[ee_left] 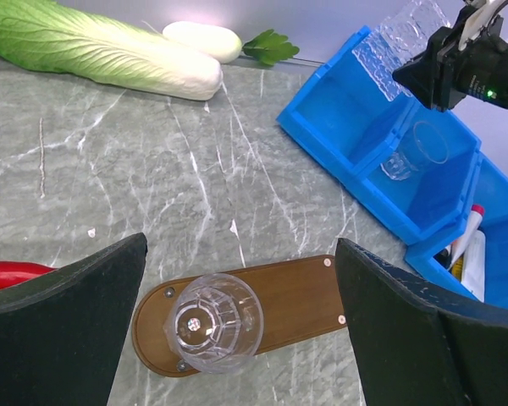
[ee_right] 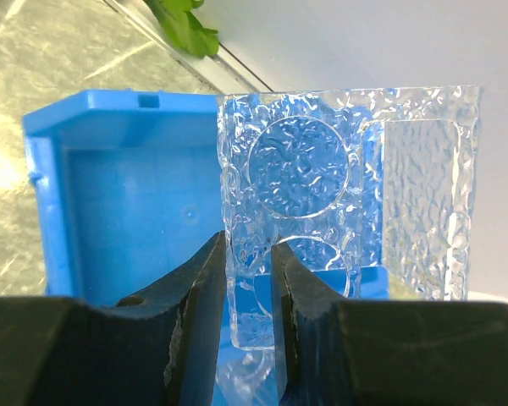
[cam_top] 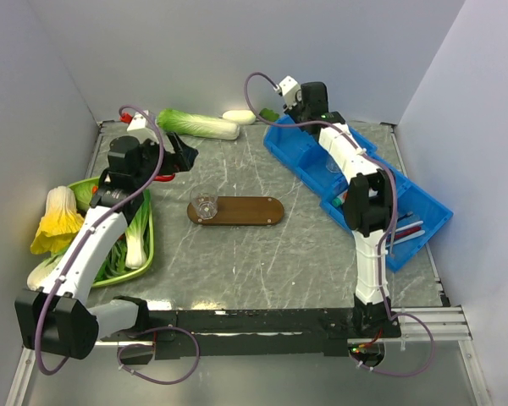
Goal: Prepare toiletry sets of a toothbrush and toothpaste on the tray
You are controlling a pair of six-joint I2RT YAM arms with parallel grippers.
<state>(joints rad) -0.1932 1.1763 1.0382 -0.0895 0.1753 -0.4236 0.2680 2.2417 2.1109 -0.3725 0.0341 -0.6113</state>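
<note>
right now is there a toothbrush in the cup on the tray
No, the cup on the tray is empty; the left wrist view looks straight down to its clear bottom.

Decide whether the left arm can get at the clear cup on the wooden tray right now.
Probably yes: the left gripper hangs open above the clear cup at the wooden tray's end, with nothing between them.

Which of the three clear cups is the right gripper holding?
The square, bumpy-textured cup, pinched by its wall in the right gripper above the blue bin. The two round cups sit free: one on the tray, one inside the bin.
</note>
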